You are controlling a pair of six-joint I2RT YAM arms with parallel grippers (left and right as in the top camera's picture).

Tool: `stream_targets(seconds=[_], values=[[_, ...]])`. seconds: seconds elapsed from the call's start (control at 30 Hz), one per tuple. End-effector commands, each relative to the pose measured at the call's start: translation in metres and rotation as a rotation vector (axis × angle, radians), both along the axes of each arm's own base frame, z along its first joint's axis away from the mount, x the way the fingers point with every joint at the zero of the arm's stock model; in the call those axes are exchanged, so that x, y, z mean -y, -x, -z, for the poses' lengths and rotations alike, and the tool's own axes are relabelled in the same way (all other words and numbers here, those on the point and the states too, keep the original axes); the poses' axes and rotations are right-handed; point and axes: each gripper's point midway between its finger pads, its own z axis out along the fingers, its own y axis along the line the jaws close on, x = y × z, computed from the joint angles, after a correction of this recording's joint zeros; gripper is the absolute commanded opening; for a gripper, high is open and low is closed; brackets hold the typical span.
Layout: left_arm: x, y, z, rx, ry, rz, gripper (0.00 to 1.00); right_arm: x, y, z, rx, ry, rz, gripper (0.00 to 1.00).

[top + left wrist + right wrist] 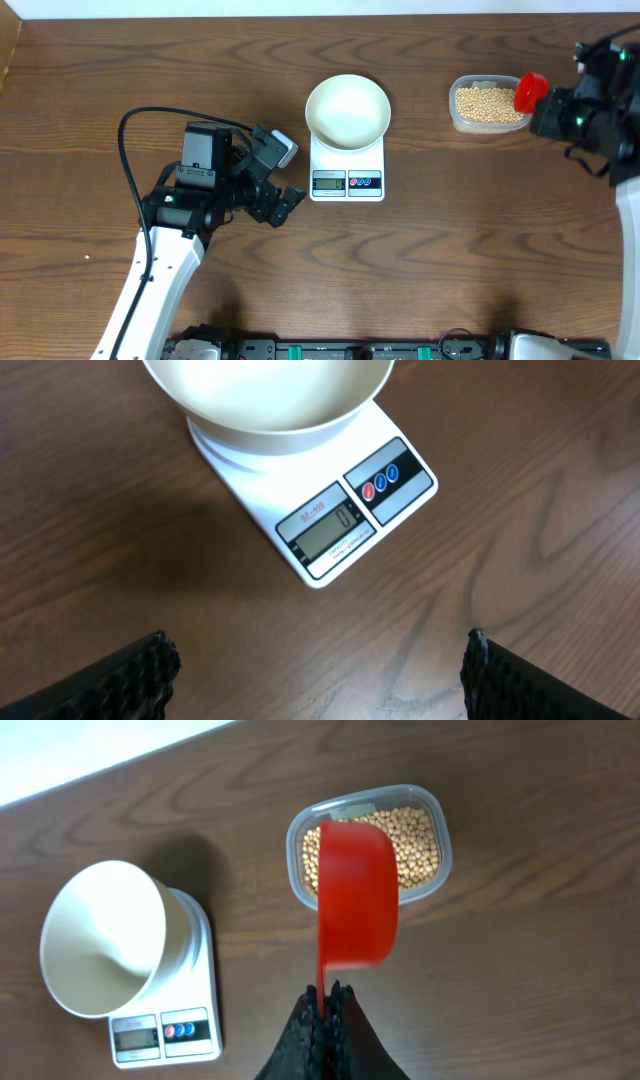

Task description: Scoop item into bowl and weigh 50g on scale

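The white bowl stands empty on the white scale, whose display reads zero. Tan beans fill a clear tub at the right. My right gripper is shut on the thin handle of a red scoop; the scoop hangs over the tub's right end, its cup over the beans. My left gripper stands open over bare table just left of the scale, nothing between its fingers.
The bowl and scale lie left of the tub in the right wrist view. The table's far edge runs close behind the tub. A black cable loops by the left arm.
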Motion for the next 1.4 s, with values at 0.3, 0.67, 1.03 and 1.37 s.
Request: stream_targets(seconds=[0.3, 0.67, 1.03, 1.37], values=[[0.0, 0.001, 0.003, -0.002, -0.01, 0.007, 0.93, 0.018, -0.034, 0.023, -0.057, 0.089, -0.003, 0.01], [0.0, 0.001, 0.003, -0.002, -0.01, 0.007, 0.93, 0.04, -0.047, 0.034, -0.068, 0.2, 0.043, 0.01], [0.0, 0.001, 0.003, -0.002, -0.01, 0.007, 0.93, 0.041, -0.049, 0.043, -0.091, 0.199, 0.043, 0.01], [0.0, 0.001, 0.003, -0.002, -0.01, 0.007, 0.93, 0.041, -0.056, 0.066, -0.146, 0.178, 0.054, 0.01]])
